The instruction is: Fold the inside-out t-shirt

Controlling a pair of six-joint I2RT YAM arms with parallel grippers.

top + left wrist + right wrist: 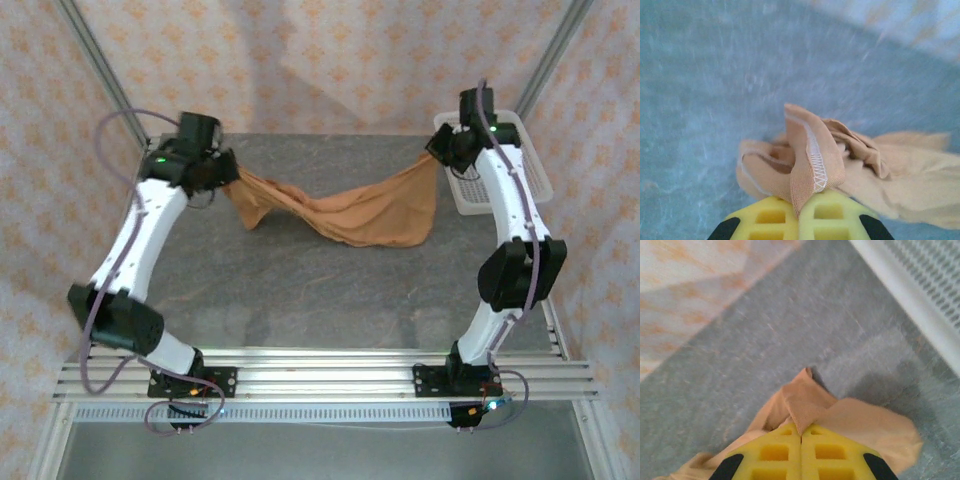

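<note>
Tan cloth of the inside-out t-shirt [345, 212] hung between my two hands across the upper middle of the overhead frame. Its long axis ran left to right, and the middle sagged down to the grey table [300, 300], a little right of centre. At the upper left, the left hand [227, 177] was clamped shut on a bunched edge; in its wrist view the yellow fingers [832, 215] pinched a white-stitched hem [816, 165]. At the upper right, the right hand [441, 152] was likewise closed on a folded corner of the shirt, just beside the white mesh basket [540, 185]. Each hand held one end, so neither was nearer. I judged the next move turned on that sideways span: both ends would have to travel together toward the bottom of the frame to lay the cloth flat.
</note>
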